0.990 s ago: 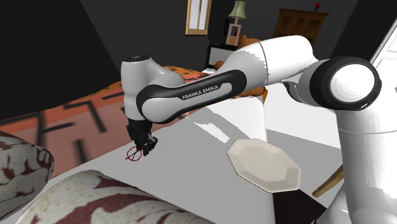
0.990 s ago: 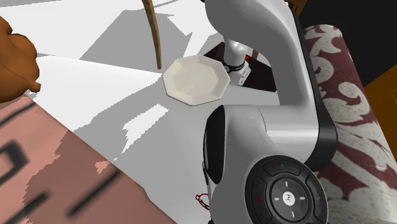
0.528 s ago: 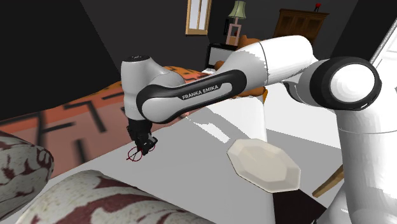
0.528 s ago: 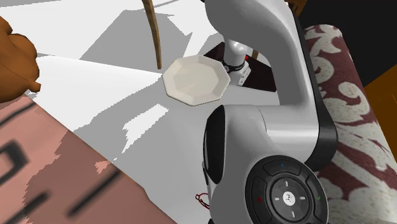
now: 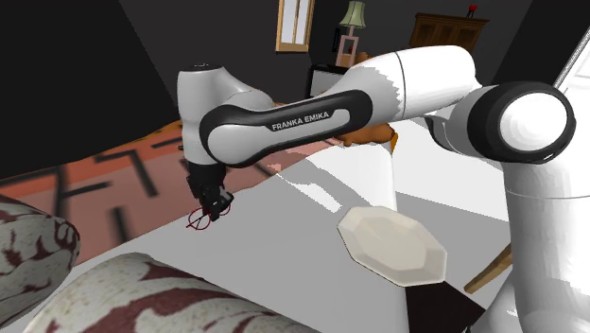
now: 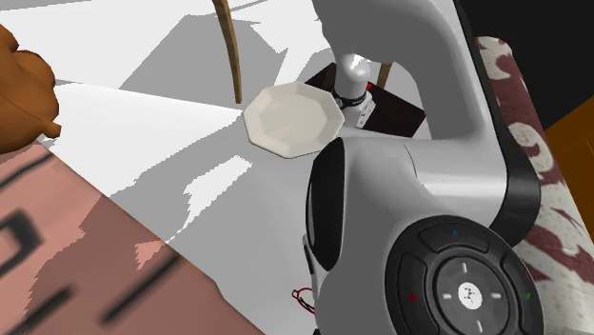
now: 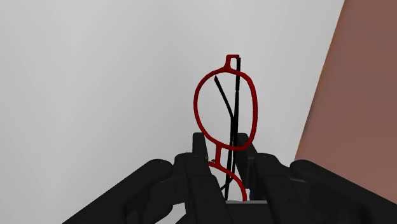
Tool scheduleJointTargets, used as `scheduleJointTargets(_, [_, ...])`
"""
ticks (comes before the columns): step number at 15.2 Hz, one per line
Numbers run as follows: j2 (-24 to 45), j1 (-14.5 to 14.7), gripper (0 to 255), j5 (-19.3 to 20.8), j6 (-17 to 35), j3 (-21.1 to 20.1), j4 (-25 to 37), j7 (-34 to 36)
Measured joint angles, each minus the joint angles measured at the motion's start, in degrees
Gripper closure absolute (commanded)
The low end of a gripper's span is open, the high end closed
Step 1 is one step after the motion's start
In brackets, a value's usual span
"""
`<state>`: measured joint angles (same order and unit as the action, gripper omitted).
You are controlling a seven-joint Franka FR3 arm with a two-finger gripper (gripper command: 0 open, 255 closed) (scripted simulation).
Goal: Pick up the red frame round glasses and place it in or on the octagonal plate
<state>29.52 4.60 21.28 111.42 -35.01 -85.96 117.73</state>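
Observation:
The red round-frame glasses [image 7: 195,108] with thin black temples are clasped at the bridge between my black fingers, one lens ring standing out beyond the fingertips. My gripper [image 7: 224,153] is shut on them. In the shoulder view the gripper [image 5: 214,205] hangs just over the white surface near the patterned blanket's edge, the glasses [image 5: 199,220] dangling below it. The pale octagonal plate [image 5: 392,244] lies on the white surface toward that view's right, close to the stand. In the second exterior view the plate [image 6: 290,119] is at upper middle and a bit of the glasses [image 6: 303,297] peeks out beside the arm.
A pink-orange patterned blanket [image 5: 104,184] covers the surface at the shoulder view's left. Two dark red and white cushions [image 5: 161,293] lie in front. An orange-brown object [image 6: 19,86] and a curved wooden leg [image 6: 228,48] are in the second exterior view. A dresser [image 5: 449,33] stands far back.
The fingers finished closing on the glasses, then the hand rose a little and carried them up off the white surface. The plate has not moved.

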Motion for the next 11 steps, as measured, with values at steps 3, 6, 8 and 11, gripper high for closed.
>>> scheduleJointTargets(3, [-0.8, 0.0, 255, -0.5, -1.9, -0.3, 1.2, -0.4])
scheduleJointTargets(6, [-1.1, 0.2, 255, -0.9, -4.0, -0.5, 3.2, -0.7])
scheduleJointTargets(8, [-1.3, 0.3, 255, -1.1, -5.3, -0.6, 4.3, -1.0])
scheduleJointTargets(11, [-2.9, -0.6, 255, -1.9, -5.8, -1.0, 3.5, -1.6])
